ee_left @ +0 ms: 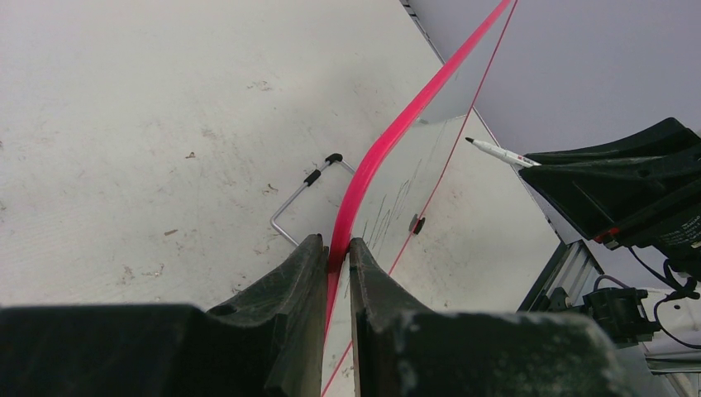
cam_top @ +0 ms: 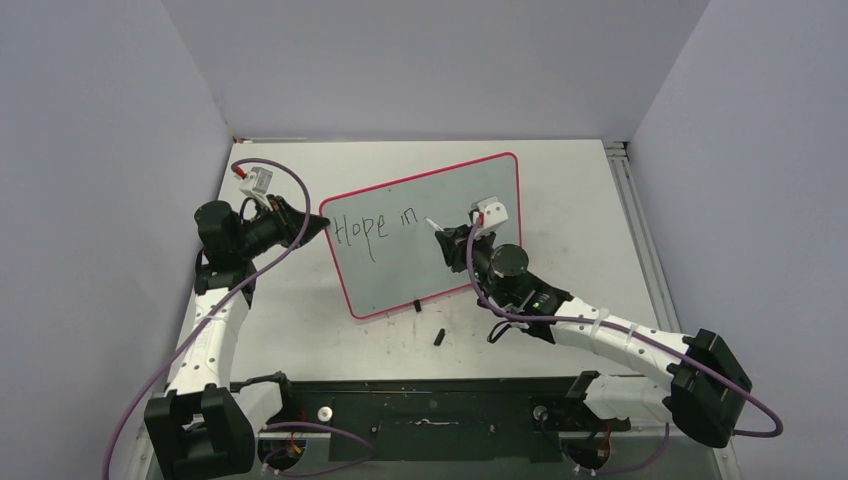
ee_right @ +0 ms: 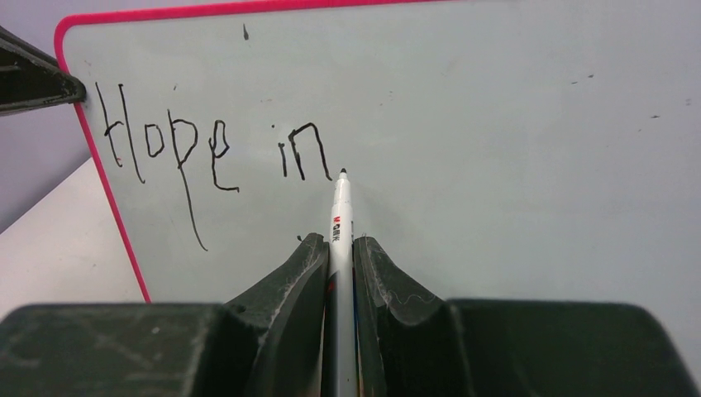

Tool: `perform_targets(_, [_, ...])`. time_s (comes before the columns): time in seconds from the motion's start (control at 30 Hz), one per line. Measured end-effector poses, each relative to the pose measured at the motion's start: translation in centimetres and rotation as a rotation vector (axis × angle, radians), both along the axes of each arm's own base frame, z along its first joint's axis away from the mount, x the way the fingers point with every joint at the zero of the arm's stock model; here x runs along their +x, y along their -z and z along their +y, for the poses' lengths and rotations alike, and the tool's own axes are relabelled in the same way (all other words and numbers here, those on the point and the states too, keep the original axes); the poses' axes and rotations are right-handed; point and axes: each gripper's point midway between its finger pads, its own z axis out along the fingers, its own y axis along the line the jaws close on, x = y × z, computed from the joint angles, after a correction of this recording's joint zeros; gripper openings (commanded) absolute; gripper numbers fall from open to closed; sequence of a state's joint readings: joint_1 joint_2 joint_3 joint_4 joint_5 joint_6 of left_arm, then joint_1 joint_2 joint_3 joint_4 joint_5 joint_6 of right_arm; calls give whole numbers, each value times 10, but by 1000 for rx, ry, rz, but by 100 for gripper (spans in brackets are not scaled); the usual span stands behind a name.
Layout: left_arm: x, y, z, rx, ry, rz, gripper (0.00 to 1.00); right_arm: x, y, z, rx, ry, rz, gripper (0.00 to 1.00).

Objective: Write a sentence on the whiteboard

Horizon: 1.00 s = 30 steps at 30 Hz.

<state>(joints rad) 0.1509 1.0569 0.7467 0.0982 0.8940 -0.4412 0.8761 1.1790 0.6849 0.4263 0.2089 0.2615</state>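
Observation:
The whiteboard stands tilted on the table, pale grey with a red-pink rim. My left gripper is shut on its left edge, and the wrist view shows the rim pinched between the fingers. The sentence so written reads "Hope in" in black strokes. My right gripper is shut on a white marker pen. The pen's black tip sits just right of the "n", a little way off the board surface. In the top view the right gripper hovers in front of the board's middle.
A small black pen cap lies on the table in front of the board. One of the board's black feet rests at its lower edge, and a wire stand shows behind it. Grey walls enclose the table on three sides.

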Motion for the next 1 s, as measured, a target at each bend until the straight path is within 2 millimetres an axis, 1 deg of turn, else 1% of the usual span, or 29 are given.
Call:
perform_targets(0.13, [0,0,0,0,0,3,12,5,-5,-8,-2,23,-15,5])
perform_targets(0.33, [0,1,0,0,0,4,12,10,-2,-14,-21,41,-16,5])
perform_targets(1.0, [0,1,0,1,-1,4,12,21,1,-9,-36,42,-31,5])
